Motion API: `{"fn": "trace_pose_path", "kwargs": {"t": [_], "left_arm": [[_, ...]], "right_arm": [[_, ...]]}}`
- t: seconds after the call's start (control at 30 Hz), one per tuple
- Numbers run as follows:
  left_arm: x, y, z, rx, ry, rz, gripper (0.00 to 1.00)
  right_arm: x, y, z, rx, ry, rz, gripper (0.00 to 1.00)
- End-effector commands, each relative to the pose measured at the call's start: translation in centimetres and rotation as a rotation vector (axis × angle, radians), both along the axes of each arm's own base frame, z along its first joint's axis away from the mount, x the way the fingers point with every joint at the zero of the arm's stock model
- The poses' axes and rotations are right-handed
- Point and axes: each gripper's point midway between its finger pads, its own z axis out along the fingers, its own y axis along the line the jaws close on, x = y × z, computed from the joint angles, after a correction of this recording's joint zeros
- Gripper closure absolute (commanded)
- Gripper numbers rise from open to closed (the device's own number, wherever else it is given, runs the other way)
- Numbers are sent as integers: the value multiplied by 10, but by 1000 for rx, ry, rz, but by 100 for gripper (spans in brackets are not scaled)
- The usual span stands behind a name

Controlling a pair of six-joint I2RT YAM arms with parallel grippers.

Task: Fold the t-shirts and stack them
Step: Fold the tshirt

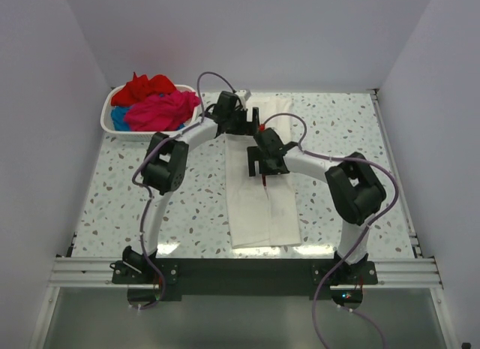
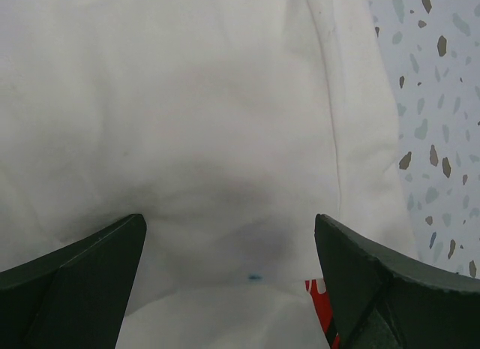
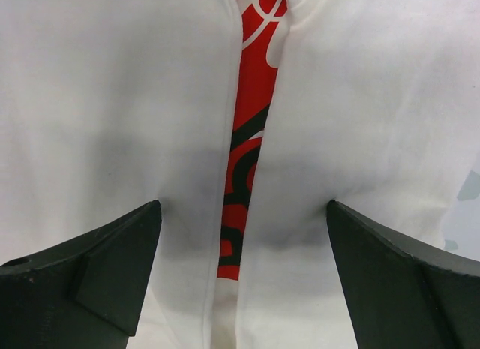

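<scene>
Well left of and beyond the white Coca-Cola t-shirt [image 1: 264, 210]: white slatted basket [image 1: 106, 118], heaped with a red tee [image 1: 146, 88] at the back, a magenta-pink tee [image 1: 163, 111] in front and a blue tee [image 1: 118, 120] at the left rim. T-shirt itself flat on the speckled table [image 1: 120, 191], both long sides folded in to meet, with a narrow band of red print [image 3: 251, 131] in the gap between the folded edges. Toward the shirt's far end, left gripper [image 2: 229, 221]: spread wide, nothing between the fingers, plain white cloth close below, a corner of the print beside its right finger. Just nearer, over the shirt's middle, right gripper [image 3: 244, 206]: likewise released and wide, straddling the red band, grasping nothing. Contact with the cloth not to be told for either. Right of the shirt, more speckled tabletop.
</scene>
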Motion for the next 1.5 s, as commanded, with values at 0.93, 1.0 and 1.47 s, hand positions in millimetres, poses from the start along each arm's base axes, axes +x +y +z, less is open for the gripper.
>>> {"fn": "trace_pose_path", "kwargs": {"t": [0.93, 1.0, 1.47], "left_arm": [[-369, 103, 0, 201, 147, 132, 8], [-375, 99, -2, 182, 162, 122, 9], [-392, 73, -11, 80, 222, 86, 11]], "right_arm": [[-214, -78, 26, 140, 104, -84, 18], [-218, -80, 20, 139, 118, -89, 18], [-237, -84, 0, 131, 160, -102, 20]]}}
